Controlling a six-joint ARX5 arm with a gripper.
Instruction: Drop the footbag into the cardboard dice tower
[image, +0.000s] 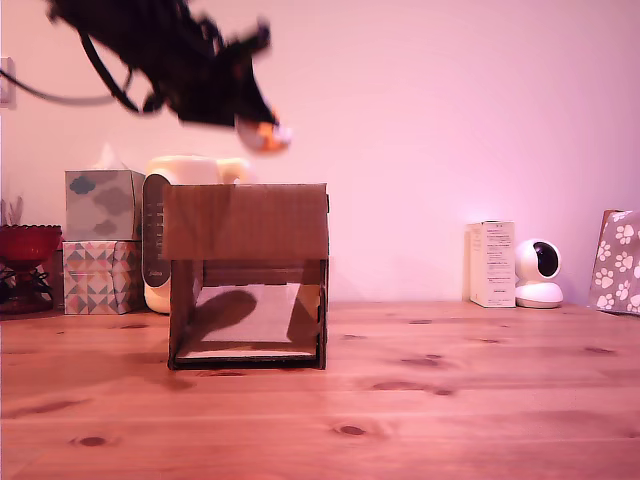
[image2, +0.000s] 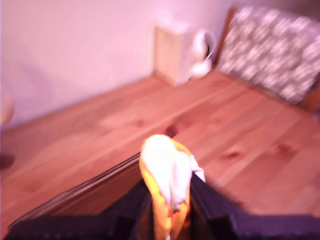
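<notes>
The footbag (image: 265, 136), orange, yellow and white, hangs in the air just above the top of the cardboard dice tower (image: 247, 222), near its upper right corner in the exterior view. My gripper (image: 258, 130) is shut on it, and the black arm reaches in from the exterior view's upper left. In the wrist view the footbag (image2: 167, 187) is squeezed between the two dark fingers (image2: 210, 202), blurred, with a dark cardboard edge (image2: 85, 187) of the tower below it. The tower's lower front opening shows a sloped inner ramp (image: 250, 320).
Stacked patterned tissue boxes (image: 102, 240) and a cream appliance (image: 185, 175) stand behind the tower on the exterior view's left, beside a red bowl (image: 25, 245). A white box (image: 492, 263), a small white camera (image: 538, 273) and a paw-print bag (image: 617, 262) line the wall at right.
</notes>
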